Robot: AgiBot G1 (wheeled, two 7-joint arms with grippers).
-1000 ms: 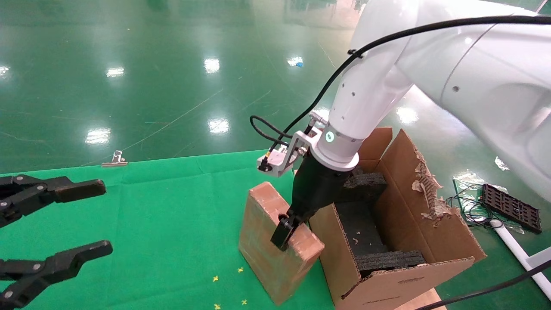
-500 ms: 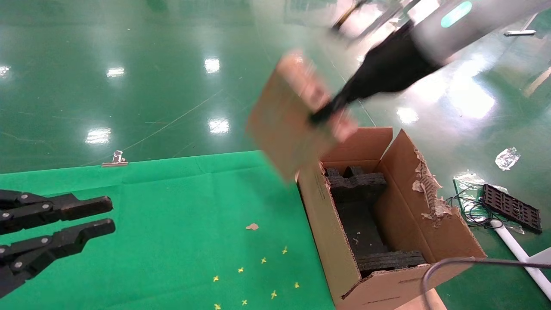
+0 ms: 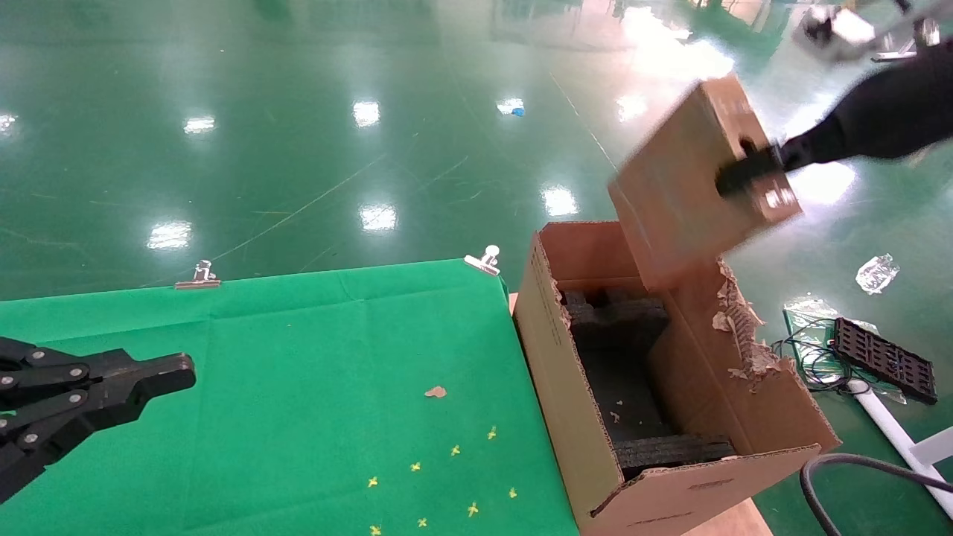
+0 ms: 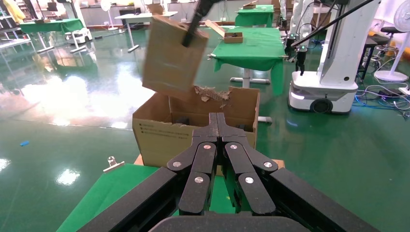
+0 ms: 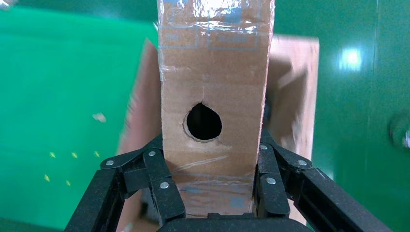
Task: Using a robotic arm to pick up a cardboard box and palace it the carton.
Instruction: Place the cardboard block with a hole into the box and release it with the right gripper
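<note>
- left gripper [image 3: 160,376] parked high over the green cloth [image 3: 313,357], fingers pressed together, nothing between them; idle, well apart from the work.
- small cardboard scrap [image 3: 435,391] and yellow cross marks lie on the cloth, between the left gripper and the carton; not part of the task.
- carton [image 3: 555,357] stands open at the cloth's edge, black foam blocks [image 3: 622,320] lining it, torn flap [image 3: 737,320] on the far side from the left gripper.
- cardboard box [image 3: 692,179] is up in the air, tilted, above the carton's back end and torn flap, clear of the rim.
- right gripper [image 3: 752,175] clamps the box across its narrow sides; in the wrist view the fingers [image 5: 159,183] sit either side, just below the round hole [image 5: 204,122].
- Step, as I judge it: transport, box lifted and carried, not yet inserted.
- Next move calls for squaring the box over the slot between the foam blocks, then lowering it without catching the flaps.
</note>
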